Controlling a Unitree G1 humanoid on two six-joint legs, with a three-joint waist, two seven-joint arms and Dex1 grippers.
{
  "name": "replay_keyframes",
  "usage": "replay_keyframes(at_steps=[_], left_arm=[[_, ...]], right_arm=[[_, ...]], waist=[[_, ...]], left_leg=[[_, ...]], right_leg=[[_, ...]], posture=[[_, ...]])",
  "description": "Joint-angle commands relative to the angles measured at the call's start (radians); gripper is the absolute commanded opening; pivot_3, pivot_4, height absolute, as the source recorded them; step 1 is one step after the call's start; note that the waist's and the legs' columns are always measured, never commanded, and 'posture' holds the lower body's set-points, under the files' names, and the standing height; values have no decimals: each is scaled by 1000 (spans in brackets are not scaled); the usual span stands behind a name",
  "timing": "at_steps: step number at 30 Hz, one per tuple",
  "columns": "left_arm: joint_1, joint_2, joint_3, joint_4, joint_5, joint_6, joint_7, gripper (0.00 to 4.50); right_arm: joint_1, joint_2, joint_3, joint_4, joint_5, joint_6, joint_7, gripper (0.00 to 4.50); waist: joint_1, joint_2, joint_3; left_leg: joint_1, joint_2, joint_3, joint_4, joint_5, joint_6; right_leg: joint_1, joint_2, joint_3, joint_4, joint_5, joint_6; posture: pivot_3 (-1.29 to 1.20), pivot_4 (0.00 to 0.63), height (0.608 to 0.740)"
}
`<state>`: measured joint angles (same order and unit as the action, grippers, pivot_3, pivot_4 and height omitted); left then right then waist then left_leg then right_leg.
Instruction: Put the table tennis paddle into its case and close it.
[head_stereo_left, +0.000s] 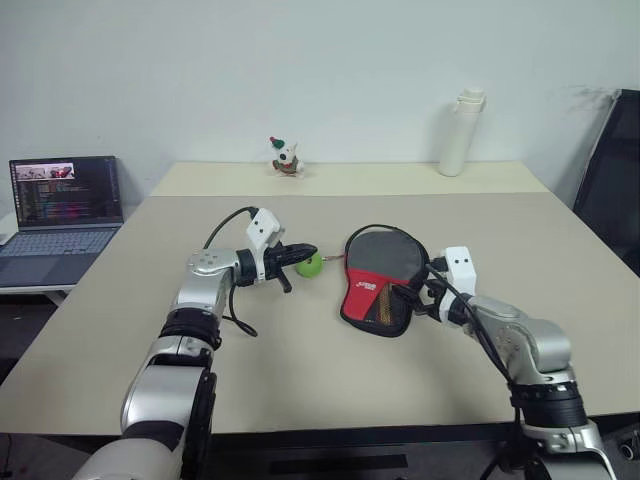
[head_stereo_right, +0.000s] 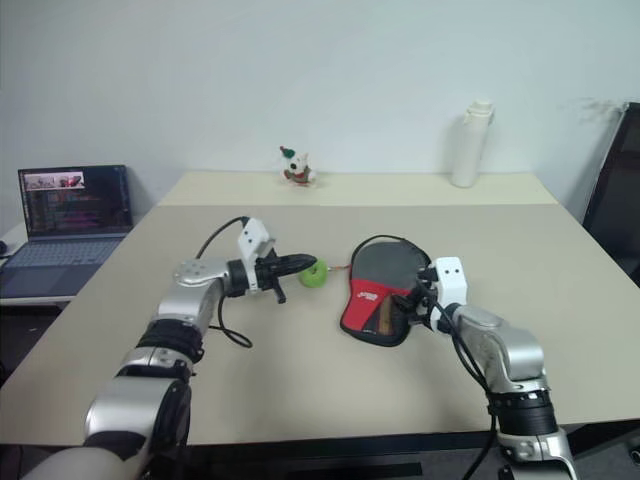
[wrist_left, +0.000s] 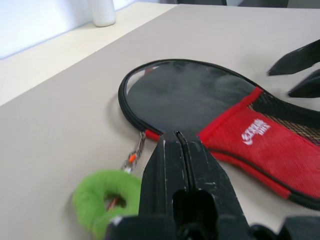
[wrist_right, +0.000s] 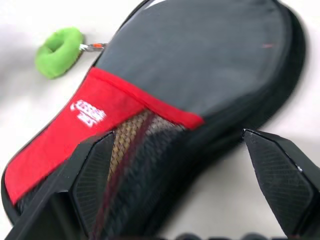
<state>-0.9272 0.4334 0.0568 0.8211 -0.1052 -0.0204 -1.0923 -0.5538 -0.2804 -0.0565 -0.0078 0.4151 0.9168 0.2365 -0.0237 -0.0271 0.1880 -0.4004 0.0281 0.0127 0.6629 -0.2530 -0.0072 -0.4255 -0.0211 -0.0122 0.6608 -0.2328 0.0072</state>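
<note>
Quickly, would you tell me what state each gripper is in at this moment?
Left gripper: shut, holding nothing, beside the green ring.
Right gripper: open, its fingers on either side of the case's edge, nothing gripped.

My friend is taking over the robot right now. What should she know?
Left claw: shut, empty, beside the green ring on the zip pull.
Right claw: open wide, empty, straddling the case's edge beside the mesh.
Case: flat on the table, red logo side up; the handle shows through its mesh, so the paddle looks to be inside.
Done: paddle seems in.
Left: I can't tell whether the zip is fully shut; check it, and finish closing if needed.
</note>
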Motion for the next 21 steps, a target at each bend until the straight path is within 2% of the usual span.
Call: replay_keyframes(at_steps=[1,6,11,21], left_arm=[[15,6,9,-121,-37,42,24,22],[35,6,5,-171,-44,74,45,22],[51,9,1,-201,-49,88,54,22],[50,16,-8,-210,-49,94,58,22]], right_arm=[[-37,6,1,83,-51,-80,-5,4500],[-43,7,10,120,-104,-126,-6,4500],[-28,25,13,76,-124,-113,-17,4500],[-46,172,-105,141,-38,0,-73,4500]], waist=[[0,0,0],[-3,0,0],[-3,0,0],[-6,0,0]], left_leg=[[0,0,0,0,0,0],[0,0,-1,0,0,0],[1,0,-1,0,0,0],[2,0,-1,0,0,0]], right_leg=[[0,0,0,0,0,0],[0,0,0,1,0,0],[0,0,1,1,0,0],[0,0,1,2,0,0]], posture=[[0,150,740],[0,150,740],[0,150,740],[0,150,740]])
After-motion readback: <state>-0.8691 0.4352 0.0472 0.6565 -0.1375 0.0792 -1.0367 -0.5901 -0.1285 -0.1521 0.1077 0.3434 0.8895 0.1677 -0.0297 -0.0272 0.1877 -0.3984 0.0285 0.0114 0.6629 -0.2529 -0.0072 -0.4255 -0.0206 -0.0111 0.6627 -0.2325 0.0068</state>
